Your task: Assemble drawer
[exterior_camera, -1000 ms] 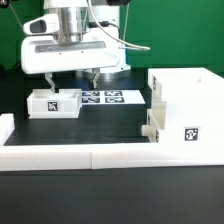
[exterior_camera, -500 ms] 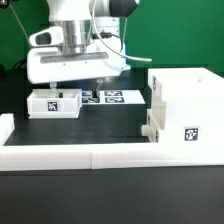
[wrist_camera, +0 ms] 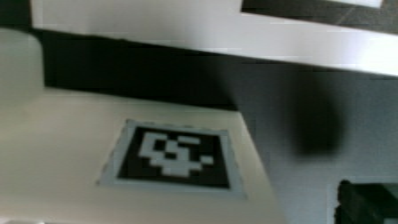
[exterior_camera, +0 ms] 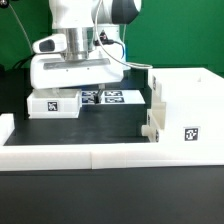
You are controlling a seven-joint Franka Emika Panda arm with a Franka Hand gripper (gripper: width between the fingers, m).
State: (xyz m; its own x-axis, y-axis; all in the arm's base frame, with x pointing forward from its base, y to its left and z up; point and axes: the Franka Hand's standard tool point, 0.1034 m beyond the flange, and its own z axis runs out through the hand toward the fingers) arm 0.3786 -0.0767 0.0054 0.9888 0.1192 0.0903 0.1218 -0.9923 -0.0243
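Observation:
A small white drawer tray (exterior_camera: 55,104) with a square tag lies on the black table at the exterior view's left. My gripper (exterior_camera: 72,93) hangs low right over and behind it, its broad white hand just above the tray's top. The fingers look spread apart and hold nothing. The wrist view shows a white tagged surface (wrist_camera: 175,152) very close and blurred, with one dark fingertip (wrist_camera: 368,203) at the edge. The large boxy shell (exterior_camera: 188,108) stands at the right, with a small knobbed part (exterior_camera: 149,128) at its left face.
The marker board (exterior_camera: 114,97) lies flat behind the tray, partly under the hand. A low white border wall (exterior_camera: 100,155) runs along the front and up the left side (exterior_camera: 5,128). A green backdrop stands behind the arm.
The gripper has come down toward the small tray and shifted slightly to the exterior view's right. The tray and the shell have not moved.

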